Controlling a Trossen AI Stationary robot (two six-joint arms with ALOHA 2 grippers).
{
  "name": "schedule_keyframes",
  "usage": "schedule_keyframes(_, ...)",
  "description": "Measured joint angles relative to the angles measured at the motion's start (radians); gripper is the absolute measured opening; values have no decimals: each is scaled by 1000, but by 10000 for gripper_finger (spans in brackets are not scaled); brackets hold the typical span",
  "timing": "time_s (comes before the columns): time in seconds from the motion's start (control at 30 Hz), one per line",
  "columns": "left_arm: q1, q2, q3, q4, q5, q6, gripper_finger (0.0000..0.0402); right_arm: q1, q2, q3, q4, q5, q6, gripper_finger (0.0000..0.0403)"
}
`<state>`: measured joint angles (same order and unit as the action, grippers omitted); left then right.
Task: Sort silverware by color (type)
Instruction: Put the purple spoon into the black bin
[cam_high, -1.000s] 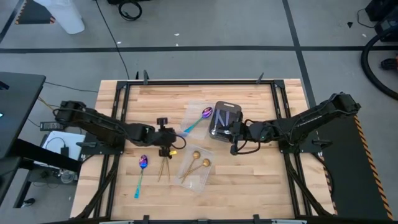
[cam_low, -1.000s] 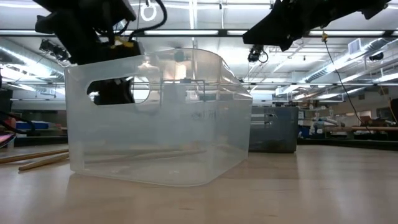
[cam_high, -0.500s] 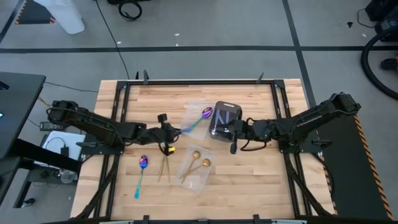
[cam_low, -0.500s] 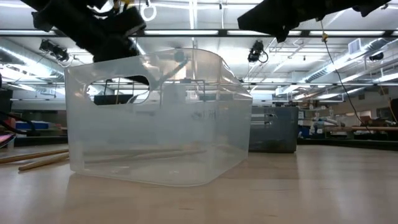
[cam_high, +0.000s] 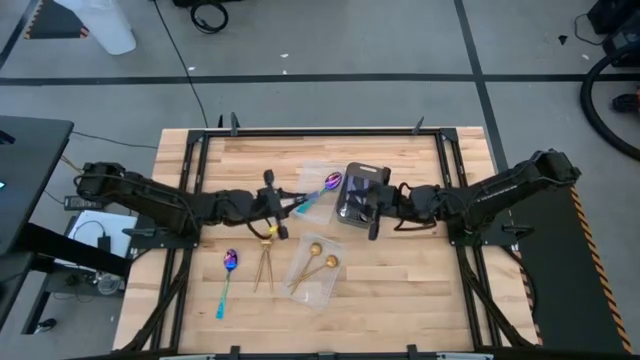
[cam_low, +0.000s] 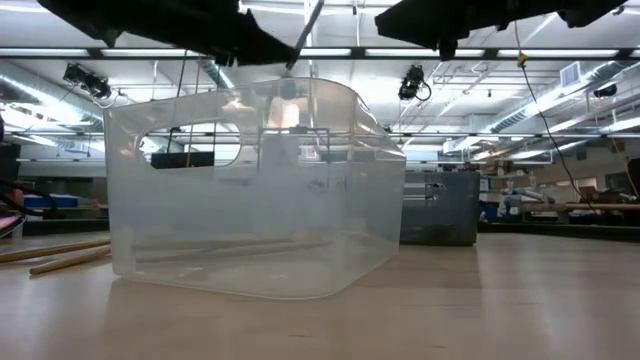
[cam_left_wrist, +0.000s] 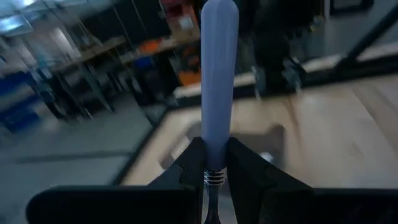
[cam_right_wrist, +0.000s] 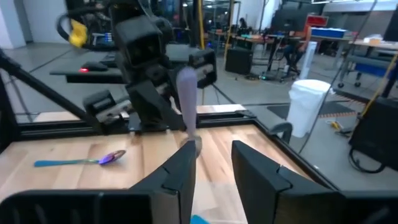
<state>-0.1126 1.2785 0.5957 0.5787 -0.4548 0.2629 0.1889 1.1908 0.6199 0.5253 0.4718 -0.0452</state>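
A: Left gripper (cam_high: 284, 203) is clamped on a pale-handled spoon (cam_left_wrist: 217, 81), mid-worktop, handle poking out ahead of the fingers. We see it in both wrist views.

B: Right gripper (cam_high: 375, 208)? Fingers parted, nothing in them, over the dark tray (cam_high: 352, 195). The spoon's long axis points toward it; we'd judge a handover.
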Motion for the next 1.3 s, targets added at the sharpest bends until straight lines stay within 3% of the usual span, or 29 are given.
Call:
schedule_keyframes(0.27,63,0,0,157,33,83,55,-79,0,20,-18,-113,26,138)
schedule_keyframes(0.6,118,1,0,117,61,-69,55,-159,0,20,-10,-160,42,153)
schedule_keyframes(0.93,123,6,0,106,190,-79,55,-157,0,20,-10,-190,46,179)
schedule_keyframes(1.3,123,33,1,131,261,-95,55,-143,0,20,-9,-193,45,213)
